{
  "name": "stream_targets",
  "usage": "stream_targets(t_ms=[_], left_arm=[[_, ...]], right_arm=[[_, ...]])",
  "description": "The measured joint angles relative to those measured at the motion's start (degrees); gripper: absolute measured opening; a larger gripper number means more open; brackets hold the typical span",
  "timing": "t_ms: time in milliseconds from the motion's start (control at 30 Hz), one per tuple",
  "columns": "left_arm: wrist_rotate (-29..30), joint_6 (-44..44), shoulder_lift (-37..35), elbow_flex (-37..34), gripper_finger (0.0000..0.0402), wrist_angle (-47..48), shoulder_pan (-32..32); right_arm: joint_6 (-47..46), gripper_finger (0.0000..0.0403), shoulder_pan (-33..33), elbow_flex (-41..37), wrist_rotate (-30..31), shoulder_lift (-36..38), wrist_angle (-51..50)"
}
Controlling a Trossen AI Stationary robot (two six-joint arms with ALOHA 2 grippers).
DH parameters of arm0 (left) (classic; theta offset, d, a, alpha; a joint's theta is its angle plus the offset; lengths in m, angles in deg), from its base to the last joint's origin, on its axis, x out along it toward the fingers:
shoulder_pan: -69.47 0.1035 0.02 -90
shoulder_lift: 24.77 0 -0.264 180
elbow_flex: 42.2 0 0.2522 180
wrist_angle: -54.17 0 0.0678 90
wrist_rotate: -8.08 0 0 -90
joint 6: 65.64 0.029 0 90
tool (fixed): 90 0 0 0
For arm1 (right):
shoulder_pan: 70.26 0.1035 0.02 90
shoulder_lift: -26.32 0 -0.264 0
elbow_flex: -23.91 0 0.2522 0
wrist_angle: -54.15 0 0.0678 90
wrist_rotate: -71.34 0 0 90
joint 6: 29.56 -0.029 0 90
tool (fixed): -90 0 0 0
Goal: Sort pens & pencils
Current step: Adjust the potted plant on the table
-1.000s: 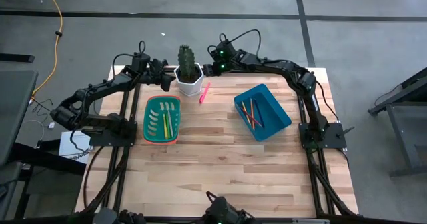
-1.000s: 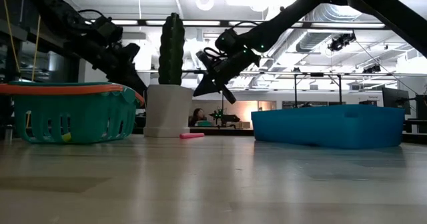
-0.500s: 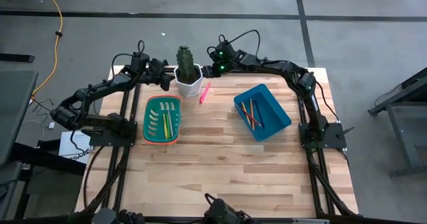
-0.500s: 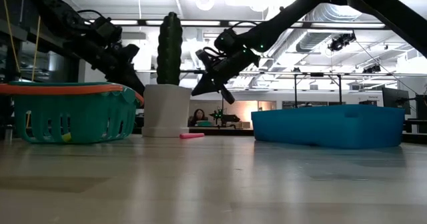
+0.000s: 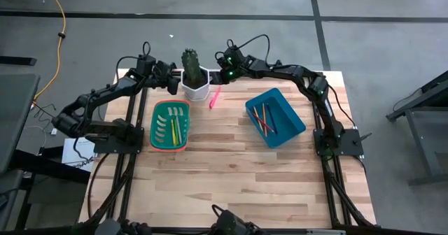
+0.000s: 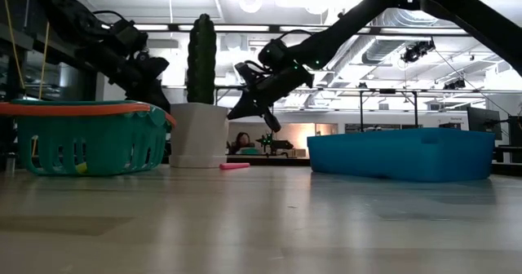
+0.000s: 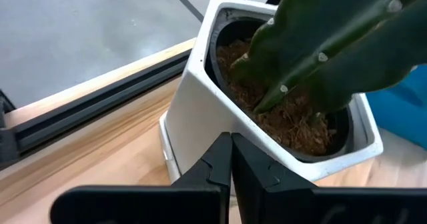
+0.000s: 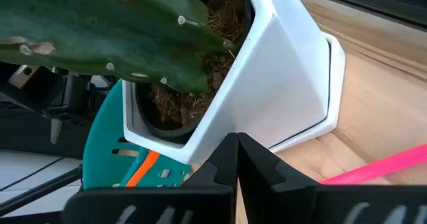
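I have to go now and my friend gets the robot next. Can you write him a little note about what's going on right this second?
Left gripper: shut, empty, against the white cactus pot.
Right gripper: shut, empty, at the pot's other side.
Green basket: holds a green and a yellow pen among paler pieces I can't make out.
Blue bin: holds the pencils.
Pink pen: loose on the table beside the pot.
Done: everything but the pink pen looks sorted.
Left: probably put the pink pen in the green basket.
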Motion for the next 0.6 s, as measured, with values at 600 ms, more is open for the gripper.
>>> stream_targets(t_ms=[600], left_arm=[[2.0, 1.5, -1.9, 0.0, 0.0000, 2.5, 0.0]], right_arm=[[0.0, 0.0000, 0.6, 0.0, -1.8, 0.0, 2.1]])
